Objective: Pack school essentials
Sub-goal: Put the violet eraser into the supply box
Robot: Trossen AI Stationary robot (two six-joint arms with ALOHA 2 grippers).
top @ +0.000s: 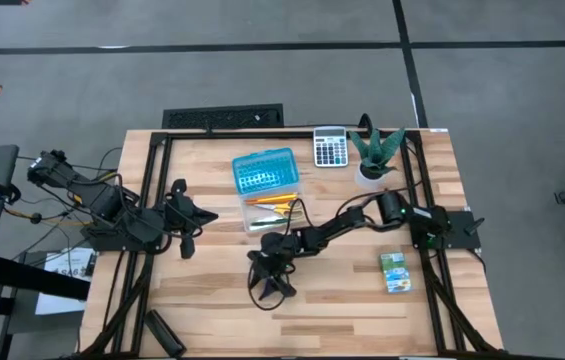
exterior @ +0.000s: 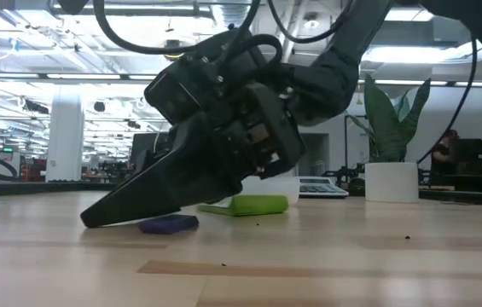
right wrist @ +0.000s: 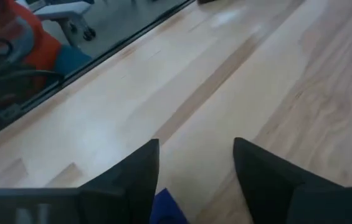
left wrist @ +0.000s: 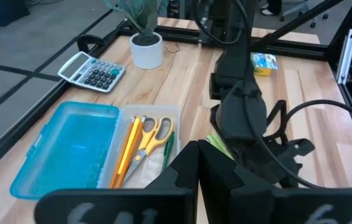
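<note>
Low view: the right gripper (exterior: 117,213) is right by the tiny blue piece (exterior: 169,223), a flat purplish-blue bit on the table (exterior: 351,256) beside the open case (top: 267,190); its fingers stand apart over it. The left gripper (top: 202,217), left of the case, is closed, empty

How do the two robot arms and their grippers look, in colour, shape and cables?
Both arms are black, built of jointed segments. The right gripper has two dark, flat, tapered fingers. Black cables loop along the right arm. The left gripper is black too, and thin wires trail behind the left arm.
</note>
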